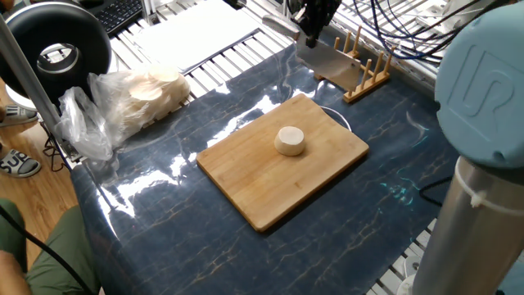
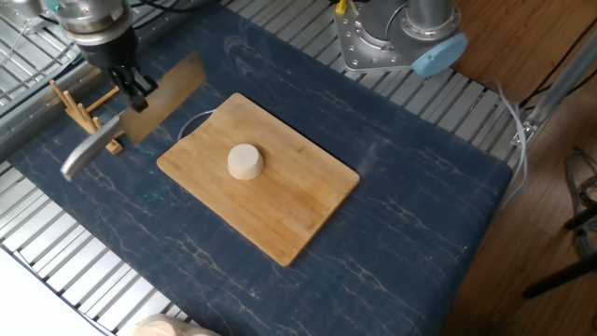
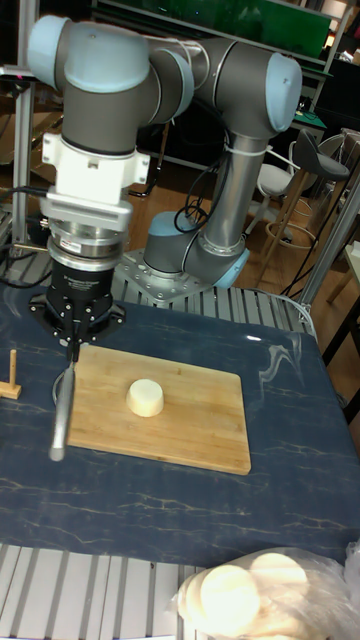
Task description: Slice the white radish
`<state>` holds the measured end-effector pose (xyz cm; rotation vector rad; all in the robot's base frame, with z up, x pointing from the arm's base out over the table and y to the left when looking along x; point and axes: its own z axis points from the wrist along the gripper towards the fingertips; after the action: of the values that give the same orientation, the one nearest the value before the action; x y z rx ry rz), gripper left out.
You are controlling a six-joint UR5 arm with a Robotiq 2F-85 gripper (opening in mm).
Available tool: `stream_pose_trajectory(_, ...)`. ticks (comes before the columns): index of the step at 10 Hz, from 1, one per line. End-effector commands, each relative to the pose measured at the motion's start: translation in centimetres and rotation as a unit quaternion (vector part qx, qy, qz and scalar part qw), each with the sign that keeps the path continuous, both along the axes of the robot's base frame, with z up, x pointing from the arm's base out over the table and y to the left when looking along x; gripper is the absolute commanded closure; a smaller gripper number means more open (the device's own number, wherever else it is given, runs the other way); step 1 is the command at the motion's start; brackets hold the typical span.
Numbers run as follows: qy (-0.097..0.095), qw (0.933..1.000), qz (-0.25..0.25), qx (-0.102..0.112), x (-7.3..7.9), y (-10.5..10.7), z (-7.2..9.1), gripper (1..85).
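Cream-white and smooth, the white radish (image 2: 245,161) stands as a short uncut cylinder at the middle of the wooden cutting board (image 2: 308,210), itself near the centre of your blue marbled desk (image 2: 420,233). At upper left of the other fixed view, the pincer (image 2: 131,89) is pinching a cleaver (image 2: 140,110), blade broad and handle slanting down toward the left edge, held above the desk just off the board's left corner and apart from the radish. A wooden rack (image 1: 360,74) stands close behind it. In the tall fixed view the handle hangs at the board's left end. Judge the radish firm and crisp, light, with damp flesh that could skid on the wood; nothing steadies it, so you will want the blade to come straight down on its flat top. A bag of pale round slices (image 1: 139,97) lies at left of one fixed view, well apart from the board.
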<state>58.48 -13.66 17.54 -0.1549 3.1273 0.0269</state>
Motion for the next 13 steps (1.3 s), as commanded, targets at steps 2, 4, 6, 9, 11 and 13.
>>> stream_pose_trajectory(2, -0.015, 0.9974, 0.063, 0.031, 0.6, 1.9, 0.2, 84.7)
stream_pose_trajectory(4, 0.003, 0.9997, 0.011, 0.021, -0.4, 6.7, 1.9, 84.7)
stream_pose_trajectory(6, 0.002, 0.9996, -0.004, 0.028, -0.2, 9.2, 2.8, 84.7)
stream_pose_trajectory(9, -0.009, 0.9978, 0.003, 0.065, 0.2, 12.7, 3.0, 84.7)
stream_pose_trajectory(11, -0.031, 0.9979, 0.008, 0.056, 0.9, 13.0, 3.3, 84.7)
stream_pose_trajectory(13, -0.043, 0.9952, -0.054, 0.069, 1.7, 13.0, 3.0, 84.7)
